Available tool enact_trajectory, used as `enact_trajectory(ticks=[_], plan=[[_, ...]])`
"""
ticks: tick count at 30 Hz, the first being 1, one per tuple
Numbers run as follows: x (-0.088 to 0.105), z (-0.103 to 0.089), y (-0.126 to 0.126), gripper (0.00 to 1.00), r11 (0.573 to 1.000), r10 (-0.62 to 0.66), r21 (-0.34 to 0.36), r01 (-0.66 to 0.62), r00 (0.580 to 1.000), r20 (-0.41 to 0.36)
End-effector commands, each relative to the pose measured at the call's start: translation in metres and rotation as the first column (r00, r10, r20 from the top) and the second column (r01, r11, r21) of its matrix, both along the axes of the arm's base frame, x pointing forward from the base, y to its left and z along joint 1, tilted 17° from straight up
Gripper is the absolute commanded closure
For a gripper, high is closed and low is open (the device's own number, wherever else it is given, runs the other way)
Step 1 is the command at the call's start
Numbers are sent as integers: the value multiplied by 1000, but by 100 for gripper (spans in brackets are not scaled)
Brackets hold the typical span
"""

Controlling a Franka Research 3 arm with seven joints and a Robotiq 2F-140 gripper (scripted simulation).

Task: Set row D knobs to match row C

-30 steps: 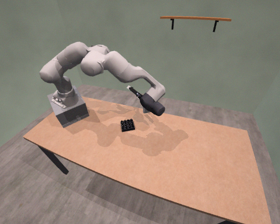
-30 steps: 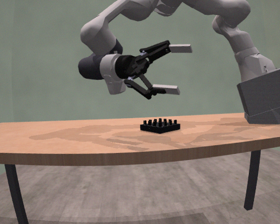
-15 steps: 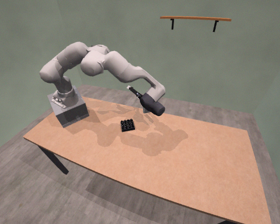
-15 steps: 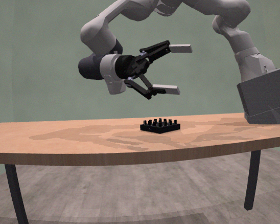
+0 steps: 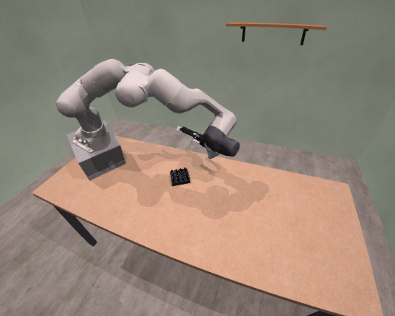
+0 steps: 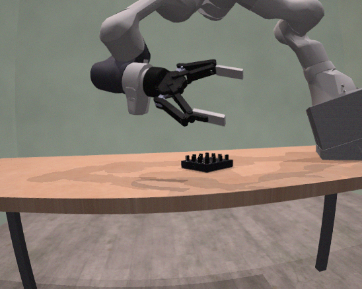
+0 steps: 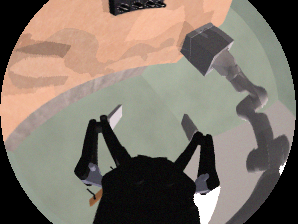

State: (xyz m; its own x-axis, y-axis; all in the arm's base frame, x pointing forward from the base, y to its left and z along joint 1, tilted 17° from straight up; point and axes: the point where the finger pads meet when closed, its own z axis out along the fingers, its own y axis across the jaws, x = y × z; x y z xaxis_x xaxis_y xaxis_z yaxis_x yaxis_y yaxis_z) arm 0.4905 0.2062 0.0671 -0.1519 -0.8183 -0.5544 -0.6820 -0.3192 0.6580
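Note:
The black knob box (image 5: 180, 177) (image 6: 206, 165) (image 7: 136, 6) stands flat on the table, its rows of knobs upward. In the wrist view only part of it shows, at the top edge. The knobs' white lines, the printed names, the marks and the socket are too small to read, so where each knob points cannot be told. My gripper (image 5: 187, 134) (image 6: 234, 96) (image 7: 152, 114) is open and empty, its two pale fingertips wide apart. It is held well above the table, roughly level rather than pointing down, and touches nothing.
The table (image 5: 275, 224) (image 6: 87, 191) (image 7: 100, 30) carries the box and the arm's shadows. The arm's grey base block (image 5: 100, 160) (image 6: 345, 122) (image 7: 205, 50) stands at one end of the table. A wooden wall shelf (image 5: 275, 25) is far off in the background.

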Motion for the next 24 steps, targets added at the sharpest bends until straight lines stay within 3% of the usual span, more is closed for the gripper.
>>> enact_trajectory(ticks=[1,18,24], plan=[[-5,-2,-8,0,994,92,46,-95,994,60],[-6,-11,-45,0,934,346,9,-358,909,231],[-7,-14,-60,0,887,446,-21,-462,843,299]])
